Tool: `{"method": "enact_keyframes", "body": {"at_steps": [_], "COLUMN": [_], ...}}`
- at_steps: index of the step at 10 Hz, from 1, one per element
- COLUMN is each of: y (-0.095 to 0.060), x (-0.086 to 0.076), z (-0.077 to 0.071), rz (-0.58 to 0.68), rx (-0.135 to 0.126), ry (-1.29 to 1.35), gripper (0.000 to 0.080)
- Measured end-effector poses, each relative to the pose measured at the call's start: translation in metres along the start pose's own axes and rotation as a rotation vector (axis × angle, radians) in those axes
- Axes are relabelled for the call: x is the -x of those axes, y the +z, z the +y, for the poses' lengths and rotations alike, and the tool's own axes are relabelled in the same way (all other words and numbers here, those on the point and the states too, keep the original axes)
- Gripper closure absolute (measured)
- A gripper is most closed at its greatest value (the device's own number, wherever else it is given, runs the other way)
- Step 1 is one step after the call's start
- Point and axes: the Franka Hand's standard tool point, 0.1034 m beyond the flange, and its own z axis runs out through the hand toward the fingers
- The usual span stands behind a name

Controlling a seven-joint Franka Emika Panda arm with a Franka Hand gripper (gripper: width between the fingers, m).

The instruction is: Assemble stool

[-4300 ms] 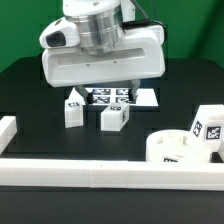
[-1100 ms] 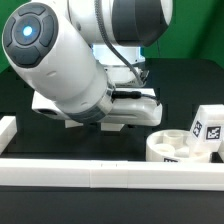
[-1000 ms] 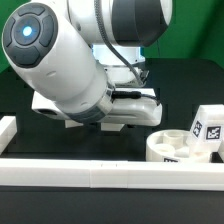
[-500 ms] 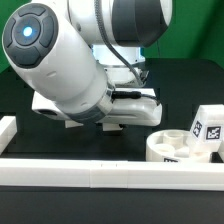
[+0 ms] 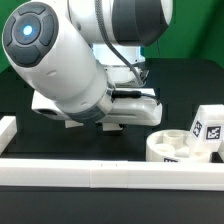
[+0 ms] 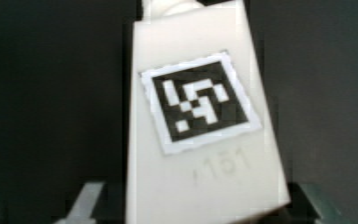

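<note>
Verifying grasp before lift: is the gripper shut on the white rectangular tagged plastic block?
Shut: wrist view shows the gripper fingers against both sides of the white tagged leg block.

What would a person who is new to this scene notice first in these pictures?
The big white arm fills most of the exterior view, bent low over the black table. In the wrist view, a white leg block with a black-and-white tag fills the picture, held in the shut hand. The round seat stands at the exterior view's lower right.
</note>
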Motion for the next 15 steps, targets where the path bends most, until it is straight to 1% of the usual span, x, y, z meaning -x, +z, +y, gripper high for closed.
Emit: {"method": "enact_keyframes", "body": {"at_steps": [2,3,4,6,7,9,10,11,12,13,14,15], "y": [-0.006,-0.016,-0.03,-0.05,-0.065,-0.081,-0.079,-0.08,-0.081,-0.082,-0.086,-0.093], "x": [0.002,0.007,0.015,0.024,0.031,0.041,0.04,0.035,0.035,0.03,0.021,0.021], "z": [-0.002,-0.005,-0.008,-0.013,-0.018,-0.031,-0.03,-0.03,-0.03,-0.03,-0.03,-0.034], "rz": [0.007,0.018,0.025,0.048,0.072,0.108,0.112,0.136,0.136,0.162,0.24,0.305], "rx": [-0.001,-0.004,-0.01,-0.016,-0.02,-0.017,-0.016,-0.016,-0.016,-0.017,-0.017,-0.028], "ry": [-0.004,-0.01,-0.017,-0.028,-0.037,-0.029,-0.034,-0.034,-0.034,-0.033,-0.03,-0.025], "gripper": [0.0472,0.0472,0.0472,0.0472,0.0472,0.0472,0.0472,0.0472,0.0472,0.0472,0.0472,0.0472]}}
